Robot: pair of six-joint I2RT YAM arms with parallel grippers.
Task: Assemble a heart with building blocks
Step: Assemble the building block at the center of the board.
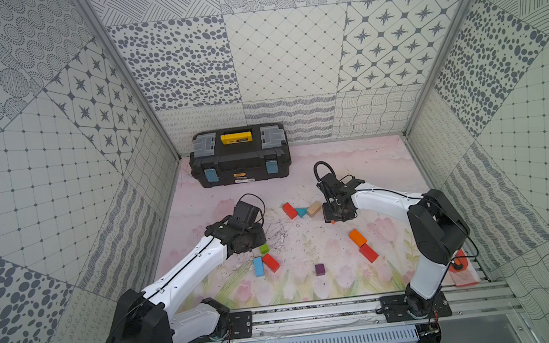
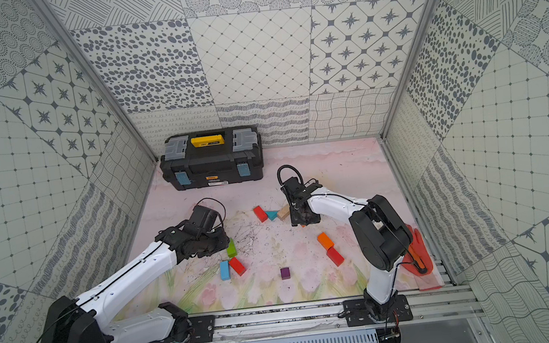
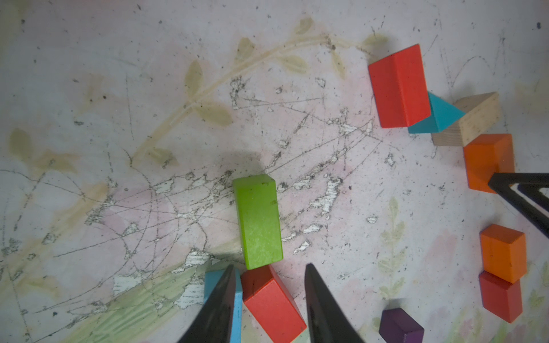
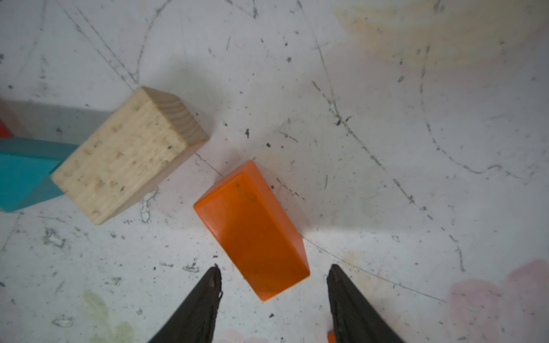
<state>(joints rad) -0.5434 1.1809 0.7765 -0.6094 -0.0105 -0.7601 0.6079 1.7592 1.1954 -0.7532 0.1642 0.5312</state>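
Left arm: stretched low over the mat (image 1: 308, 245), left gripper (image 1: 253, 243) tilted down above the green brick (image 1: 264, 249).
Left jaws: partly apart; a red brick (image 3: 271, 300) lies between the fingers (image 3: 219, 308), and no grip on it shows.
Right arm: elbow bent, right gripper (image 1: 336, 215) pointing straight down beside the wood brick (image 1: 314, 209).
Right jaws: released, tips either side of an orange brick (image 4: 252, 228) lying flat, clear of it.
Blocks (image 1: 357, 237): loose open ring on the mat between the arms; teal triangle (image 1: 301, 212) wedged between the far red brick (image 1: 289, 210) and the wood brick; purple cube (image 1: 319, 269) alone at the near side.
Top views only: black toolbox (image 1: 240, 158) at the back wall; the orange brick is nearly hidden under the right gripper.
Wrist views only: fingertip gaps, blue brick (image 3: 238, 311) touching the red brick.
Surfaces: paint smooth, scuffed; wood brick bare-grained, dented; mat floral, scratched, flaking.
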